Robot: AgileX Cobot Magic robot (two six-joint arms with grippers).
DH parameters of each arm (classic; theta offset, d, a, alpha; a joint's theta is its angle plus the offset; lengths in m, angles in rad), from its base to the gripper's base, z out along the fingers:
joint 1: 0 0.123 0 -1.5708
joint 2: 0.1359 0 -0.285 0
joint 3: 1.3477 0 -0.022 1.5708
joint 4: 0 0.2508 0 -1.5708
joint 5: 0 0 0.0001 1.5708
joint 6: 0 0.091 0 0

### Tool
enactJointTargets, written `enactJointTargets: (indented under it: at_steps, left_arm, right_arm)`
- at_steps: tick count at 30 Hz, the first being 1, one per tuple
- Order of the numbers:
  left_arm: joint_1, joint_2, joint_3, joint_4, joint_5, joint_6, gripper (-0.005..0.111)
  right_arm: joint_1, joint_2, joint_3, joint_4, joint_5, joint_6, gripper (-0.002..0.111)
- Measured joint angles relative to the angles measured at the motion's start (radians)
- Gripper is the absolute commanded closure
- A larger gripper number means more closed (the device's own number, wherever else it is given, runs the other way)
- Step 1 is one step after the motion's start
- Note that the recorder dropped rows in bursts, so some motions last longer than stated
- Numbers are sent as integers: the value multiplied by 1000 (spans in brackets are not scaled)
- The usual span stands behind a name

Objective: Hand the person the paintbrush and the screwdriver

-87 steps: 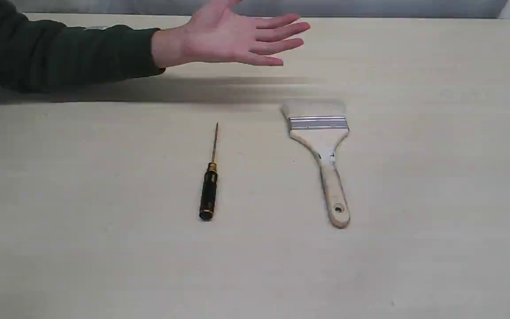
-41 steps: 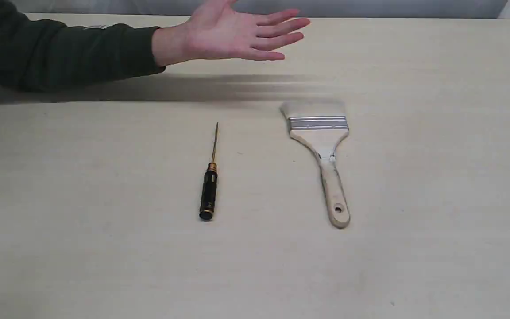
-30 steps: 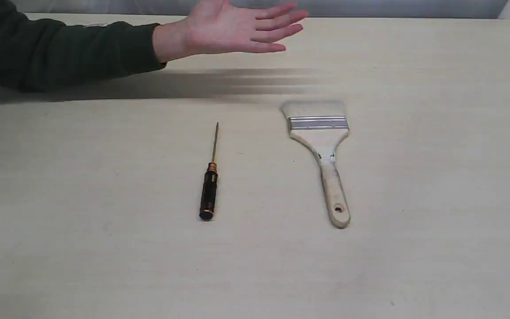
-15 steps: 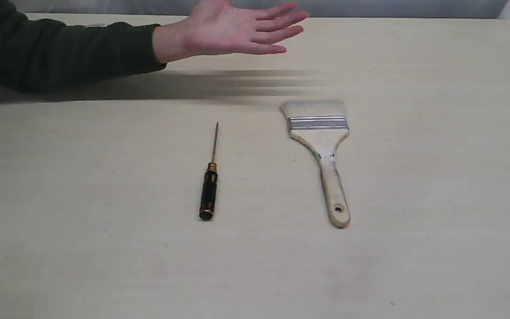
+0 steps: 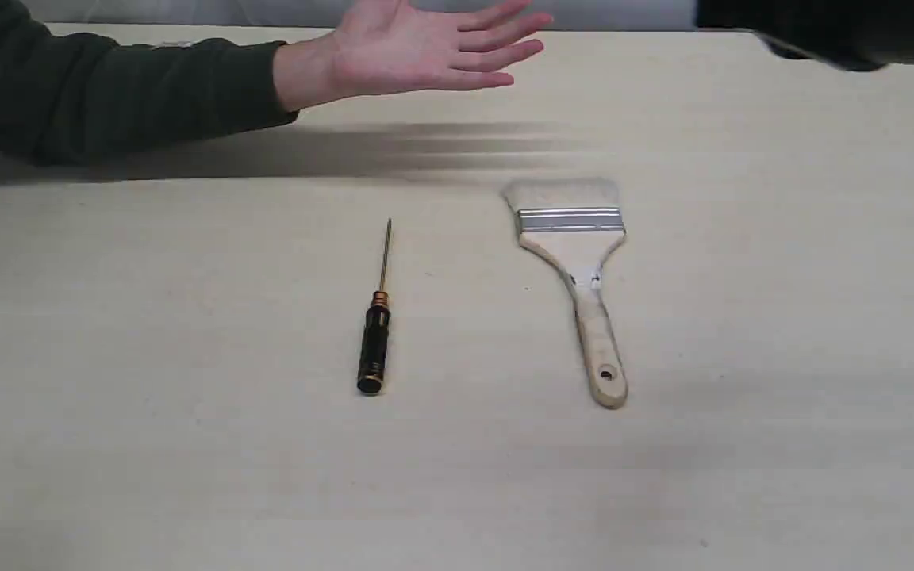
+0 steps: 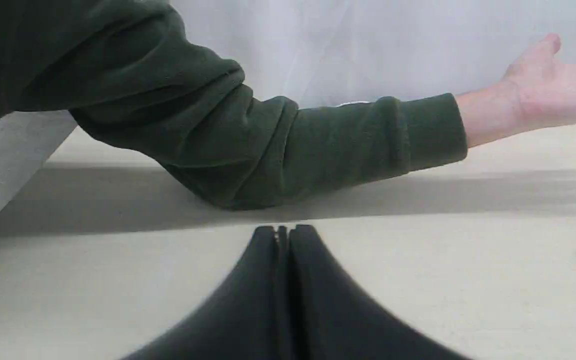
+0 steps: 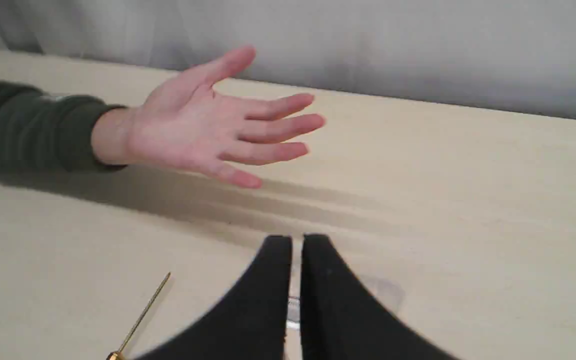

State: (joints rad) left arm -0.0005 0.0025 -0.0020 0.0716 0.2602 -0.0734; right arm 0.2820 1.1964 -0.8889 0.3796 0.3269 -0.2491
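Beige table [image 5: 187, 476] w/ screwdriver [image 5: 374, 349], paintbrush [image 5: 580, 262]; grey backdrop [image 7: 418, 50].

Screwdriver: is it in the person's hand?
No, the screwdriver lies flat on the table beside the paintbrush, apart from the person's open, empty hand.

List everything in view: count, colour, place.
beige wood-grain table: 1, beige, under everything
grey backdrop: 1, grey, behind table
slim black-handled metal screwdriver: 1, black and gold, flat on table, mid-view
wide flat wooden-handled paintbrush: 1, pale bristles and silver ferrule, flat on table, right of screwdriver
person's open hand: 1, bare, dark green sleeve, above table's far edge
left fingers: 1 pair, black, closed, empty
right fingers: 1 pair, black, nearly closed, empty
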Motion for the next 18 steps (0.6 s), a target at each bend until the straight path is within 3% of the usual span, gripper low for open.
enactJointTargets:
  at_steps: [10,18]
  left_arm:
    - [0,0,0,0,0,0,107]
    - [0,0,0,0,0,0,107]
  right_arm:
    - [32,305,-152,-357,61,249,104]
    - [32,472,-210,-418,133,291,104]
